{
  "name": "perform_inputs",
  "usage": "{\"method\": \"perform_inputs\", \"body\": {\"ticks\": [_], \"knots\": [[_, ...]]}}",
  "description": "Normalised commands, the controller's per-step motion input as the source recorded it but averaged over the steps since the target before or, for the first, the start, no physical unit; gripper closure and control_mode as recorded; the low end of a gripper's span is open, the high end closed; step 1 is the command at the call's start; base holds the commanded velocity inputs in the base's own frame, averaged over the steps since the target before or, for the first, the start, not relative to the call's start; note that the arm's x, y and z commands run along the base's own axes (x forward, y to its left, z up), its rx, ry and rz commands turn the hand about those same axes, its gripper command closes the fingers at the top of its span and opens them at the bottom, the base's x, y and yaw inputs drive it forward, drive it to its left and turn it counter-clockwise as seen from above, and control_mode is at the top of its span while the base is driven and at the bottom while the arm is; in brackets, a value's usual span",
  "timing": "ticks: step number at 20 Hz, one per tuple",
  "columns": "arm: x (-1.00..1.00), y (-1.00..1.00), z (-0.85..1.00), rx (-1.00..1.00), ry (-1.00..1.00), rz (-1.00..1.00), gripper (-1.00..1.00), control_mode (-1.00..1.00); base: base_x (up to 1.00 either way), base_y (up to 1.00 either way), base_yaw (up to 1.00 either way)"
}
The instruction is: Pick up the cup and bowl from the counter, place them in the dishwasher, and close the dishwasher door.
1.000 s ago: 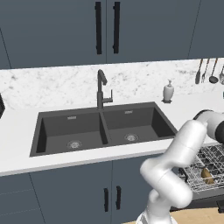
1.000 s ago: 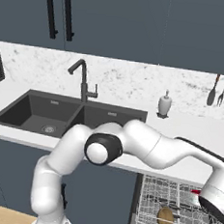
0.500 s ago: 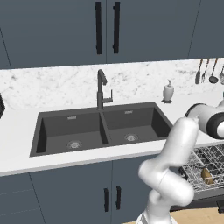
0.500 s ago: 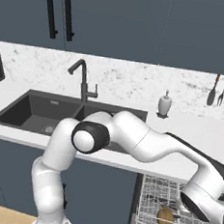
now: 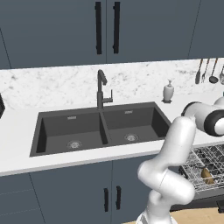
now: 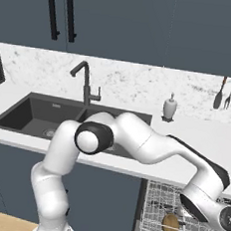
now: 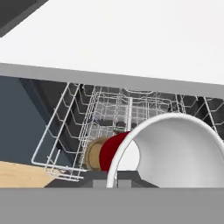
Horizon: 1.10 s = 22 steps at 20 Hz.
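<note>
While jaws pinch shut, apparently on bowl (image 7: pixel 175 153) rim, above dishwasher (image 7: pixel 105 127) rack.

White marble-look counter (image 5: pixel 26 131) with a black double sink (image 5: pixel 100 127) set in (faucet (image 5: pixel 101 89) at its back edge). Toward the right back edge, a white soap dispenser (image 6: pixel 170 107), standing upright.

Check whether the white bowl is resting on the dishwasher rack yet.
Cannot tell. In the hand view the white bowl fills the foreground, hiding its underside; the wire rack lies behind, no contact or gap visible.
</note>
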Motion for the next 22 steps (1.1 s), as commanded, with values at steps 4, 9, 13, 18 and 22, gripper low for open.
{"method": "perform_inputs", "body": {"ticks": [4, 9, 13, 18, 22], "knots": [[0.01, -0.08, -0.48, 0.0, 0.04, 0.0, 1.0, -1.0, 0.0, 0.0, 0.0], [0.0, -0.14, -0.47, 0.0, 0.03, 0.0, 1.0, -1.0, 0.0, 0.0, 0.0], [0.0, -0.26, -0.38, 0.0, 0.0, 0.0, 1.0, -1.0, 0.0, 0.0, 0.0], [0.1, -0.15, -0.42, 0.0, 0.0, -0.01, 1.0, -1.0, 0.0, 0.0, 0.0], [0.43, 0.0, -0.46, 0.0, 0.0, -0.05, 1.0, -1.0, 0.0, 0.0, 0.0]]}}
